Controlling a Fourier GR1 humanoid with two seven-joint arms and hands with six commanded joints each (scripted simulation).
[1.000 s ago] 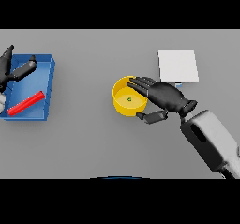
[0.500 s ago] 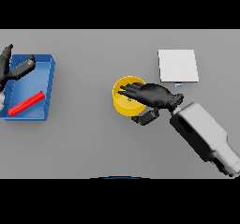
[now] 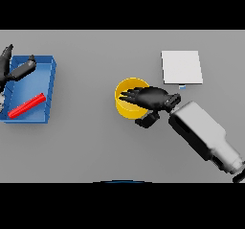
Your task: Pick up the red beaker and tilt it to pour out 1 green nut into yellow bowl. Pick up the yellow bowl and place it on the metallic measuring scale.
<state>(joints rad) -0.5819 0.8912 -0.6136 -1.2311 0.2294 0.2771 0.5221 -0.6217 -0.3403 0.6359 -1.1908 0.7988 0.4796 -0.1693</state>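
The yellow bowl stands on the grey table at the centre. My right hand reaches in from the right, open, its straight fingers stretched over the bowl's opening and hiding most of the inside. Its thumb sits just outside the bowl's lower right rim. I see no green nut. The red beaker lies on its side in a blue tray at the far left. My left hand hangs open over the tray's far left corner, apart from the beaker. The metallic measuring scale, a pale square plate, lies beyond the right hand.
The blue tray has raised walls and lies against the view's left edge. My right forearm crosses the table's lower right part. Bare grey tabletop stretches between the tray and the bowl.
My right hand has slid left, from beside the bowl's right rim to over its opening, and the forearm has shifted left with it. The bowl, beaker and left hand have not moved.
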